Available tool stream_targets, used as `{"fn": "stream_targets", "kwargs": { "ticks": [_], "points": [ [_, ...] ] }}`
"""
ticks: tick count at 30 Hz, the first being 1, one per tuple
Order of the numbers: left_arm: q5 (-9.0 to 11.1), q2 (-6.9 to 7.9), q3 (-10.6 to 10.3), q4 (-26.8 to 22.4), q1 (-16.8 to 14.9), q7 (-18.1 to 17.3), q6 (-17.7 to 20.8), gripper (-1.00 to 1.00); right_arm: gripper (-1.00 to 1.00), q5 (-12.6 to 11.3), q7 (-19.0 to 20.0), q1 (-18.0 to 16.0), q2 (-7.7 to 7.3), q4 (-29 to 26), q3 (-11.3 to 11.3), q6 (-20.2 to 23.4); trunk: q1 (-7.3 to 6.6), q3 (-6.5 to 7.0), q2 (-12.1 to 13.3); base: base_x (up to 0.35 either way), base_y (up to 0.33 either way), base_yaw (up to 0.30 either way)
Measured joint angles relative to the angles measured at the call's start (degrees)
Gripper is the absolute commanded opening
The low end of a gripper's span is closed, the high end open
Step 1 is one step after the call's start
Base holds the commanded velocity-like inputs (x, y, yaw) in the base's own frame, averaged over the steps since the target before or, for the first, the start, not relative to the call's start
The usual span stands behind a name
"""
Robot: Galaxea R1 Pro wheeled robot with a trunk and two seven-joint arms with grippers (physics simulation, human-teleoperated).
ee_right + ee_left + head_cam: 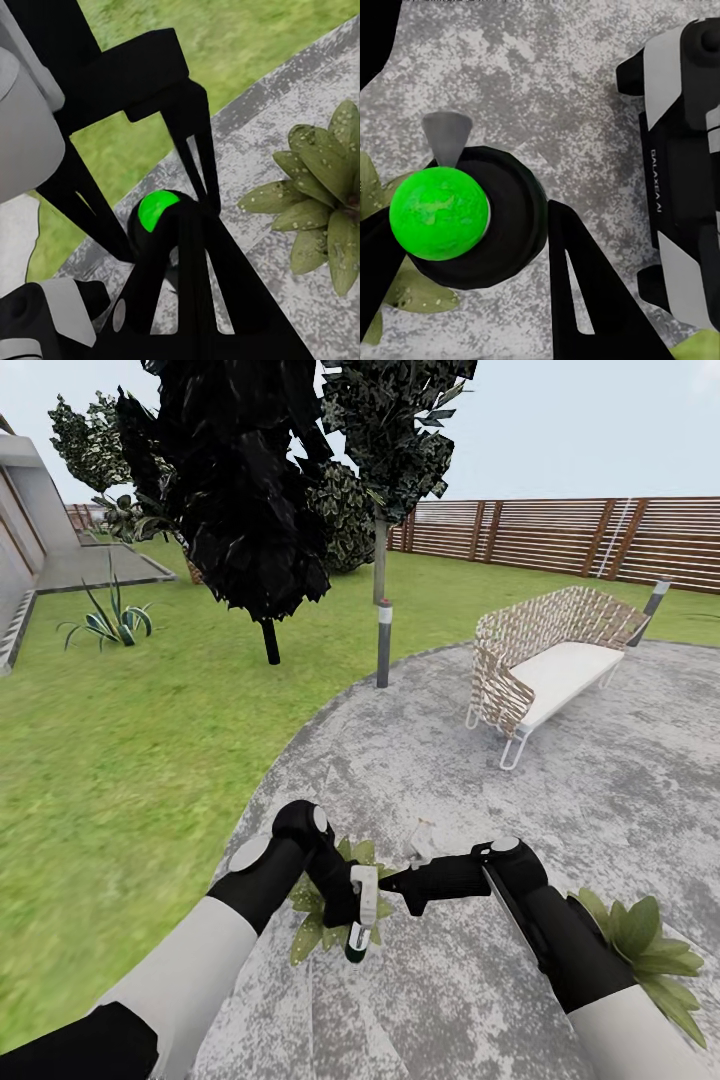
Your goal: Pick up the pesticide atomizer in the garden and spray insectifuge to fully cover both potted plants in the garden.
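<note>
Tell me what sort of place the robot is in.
A backyard garden, apparently: a mown lawn around a round paved patio, a woven bench on the paving, a slatted wooden fence behind, and dark trees.

Garden: lawn (130, 730), trees (245, 490), fence (560, 535), bench (545, 665)

Two arms, each sheathed in white at the upper segment, then matte black through forearm and wrist. Left arm (240, 900): round pale grey caps on black joint housings. Right arm (560, 940): a similar grey cap at the wrist, thin white seam along the forearm. Black, flat, tapering fingers (187, 142), slotted lengthwise. Base (682, 187) in black and light grey panels, lettered "GALAXEA" along one dark strip.
</note>
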Motion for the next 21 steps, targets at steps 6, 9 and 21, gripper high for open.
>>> {"fn": "stream_targets", "kwargs": {
  "ticks": [6, 9, 21],
  "points": [
    [0.0, -0.03, -0.03, -0.08, -0.09, 0.0, 0.02, -1.0, -1.0, 0.1, -0.01, 0.0, 0.0, 0.04, 0.06, 0.0, 0.0, 0.0, 0.0, 0.0, 0.0, 0.0],
    [0.0, -0.08, -0.05, -1.07, -0.1, 0.0, 0.03, -1.0, -1.0, 0.17, -0.03, 0.0, 0.0, 0.08, 0.06, 0.0, 0.0, 0.0, 0.0, 0.0, 0.0, 0.0],
    [0.01, -0.33, -0.06, -1.78, -0.43, 0.0, 0.53, -1.0, -1.0, 0.27, -0.03, 0.0, 0.0, 0.09, 0.06, 0.0, 0.0, 0.0, 0.0, 0.0, 0.0, 0.0]
  ]
}}
